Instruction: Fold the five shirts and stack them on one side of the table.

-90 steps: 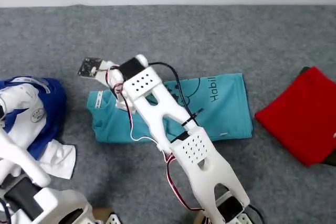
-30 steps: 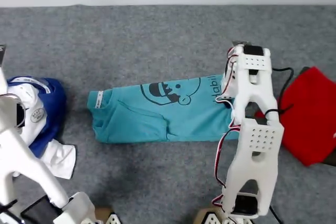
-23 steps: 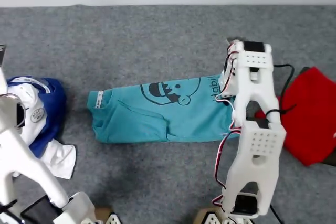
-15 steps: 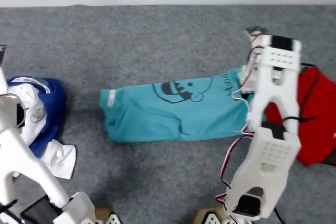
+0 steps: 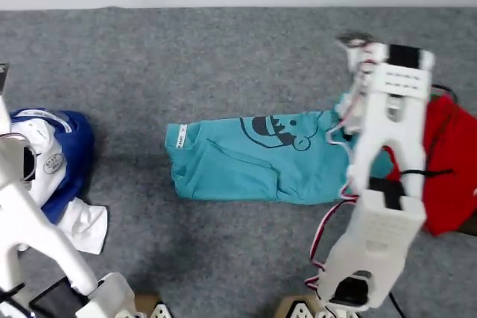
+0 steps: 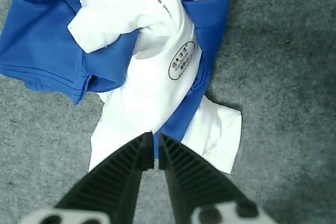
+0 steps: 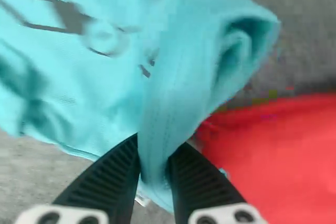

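Over grey carpet (image 5: 223, 50), the right arm (image 5: 381, 206) extends forward, jaws clamped on teal shirt (image 5: 246, 173).

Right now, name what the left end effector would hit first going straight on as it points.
Most likely the white shirt, lying over the blue shirt just ahead of the left end effector; its height above them is unclear.

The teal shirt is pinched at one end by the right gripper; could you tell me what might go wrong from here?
The right gripper holds only a bunched edge of the teal shirt, which could slip from the jaws. Pulling by one end may undo its fold. That end lies next to the red shirt, which might get rumpled.
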Tool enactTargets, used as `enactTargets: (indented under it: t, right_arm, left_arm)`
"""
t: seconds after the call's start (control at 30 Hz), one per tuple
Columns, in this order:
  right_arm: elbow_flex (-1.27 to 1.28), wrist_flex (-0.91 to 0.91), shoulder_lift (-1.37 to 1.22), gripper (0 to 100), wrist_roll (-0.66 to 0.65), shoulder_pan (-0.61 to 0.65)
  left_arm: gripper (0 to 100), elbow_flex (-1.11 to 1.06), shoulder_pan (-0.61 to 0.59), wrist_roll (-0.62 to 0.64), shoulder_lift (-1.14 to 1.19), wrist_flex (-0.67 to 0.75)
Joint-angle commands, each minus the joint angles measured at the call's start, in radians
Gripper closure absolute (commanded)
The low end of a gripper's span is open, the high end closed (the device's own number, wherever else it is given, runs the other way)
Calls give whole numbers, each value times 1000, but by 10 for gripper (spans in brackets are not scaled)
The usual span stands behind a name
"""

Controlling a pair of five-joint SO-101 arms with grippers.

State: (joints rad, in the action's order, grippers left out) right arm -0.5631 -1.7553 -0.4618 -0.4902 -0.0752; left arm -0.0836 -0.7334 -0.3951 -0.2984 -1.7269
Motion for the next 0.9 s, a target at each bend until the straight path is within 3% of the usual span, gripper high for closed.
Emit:
enactTargets:
  t: [0.0, 0.4, 0.7, 0.87]
  right_arm:
    - [-3, -39, 102, 990, 34, 154]
    - [-8, 50, 110, 990, 150, 605]
    - [-35, 226, -42, 990, 157, 734]
    - [-192, 186, -174, 990, 157, 782]
  left_arm:
    - [963, -1, 11, -5, -31, -18]
    - [964, -67, 11, -3, -38, -11]
    - [964, -68, 11, -3, -38, -11]
    - [964, -68, 6, -3, -38, -14]
